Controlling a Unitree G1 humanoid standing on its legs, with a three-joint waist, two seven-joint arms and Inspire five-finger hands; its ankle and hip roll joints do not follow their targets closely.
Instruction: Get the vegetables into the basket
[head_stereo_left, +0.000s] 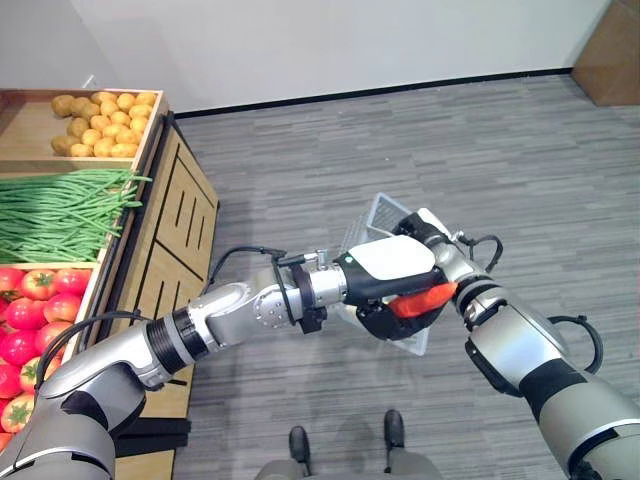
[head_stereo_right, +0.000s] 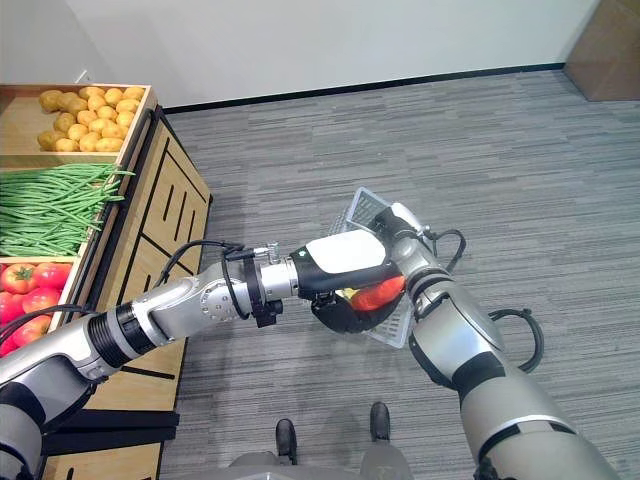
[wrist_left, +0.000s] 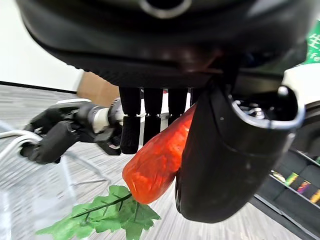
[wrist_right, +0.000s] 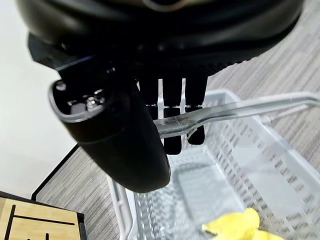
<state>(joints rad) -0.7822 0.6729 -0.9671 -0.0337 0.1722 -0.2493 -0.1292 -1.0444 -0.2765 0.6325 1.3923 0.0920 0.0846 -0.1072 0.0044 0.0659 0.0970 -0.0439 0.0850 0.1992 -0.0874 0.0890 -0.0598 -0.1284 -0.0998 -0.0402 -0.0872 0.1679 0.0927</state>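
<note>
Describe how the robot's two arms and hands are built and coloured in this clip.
Both arms are silver-grey metal segments joined by black ribbed collars, with black cables looping alongside. The left robot hand is dark with a glossy white cover on its back. The right robot hand is dark too, with straight black fingers and a bulky rounded black thumb showing screws at its base.

One carrot (wrist_left: 157, 162) with one green leaf tuft (wrist_left: 107, 217). One clear basket (wrist_right: 240, 175), containing one yellow item (wrist_right: 240, 227). One wooden stand (head_stereo_left: 165, 220), carrying three produce groups: potatoes (head_stereo_left: 100, 122), too many to count; green beans (head_stereo_left: 60, 210), uncountable; tomatoes (head_stereo_left: 35, 320), partly cut off.
</note>
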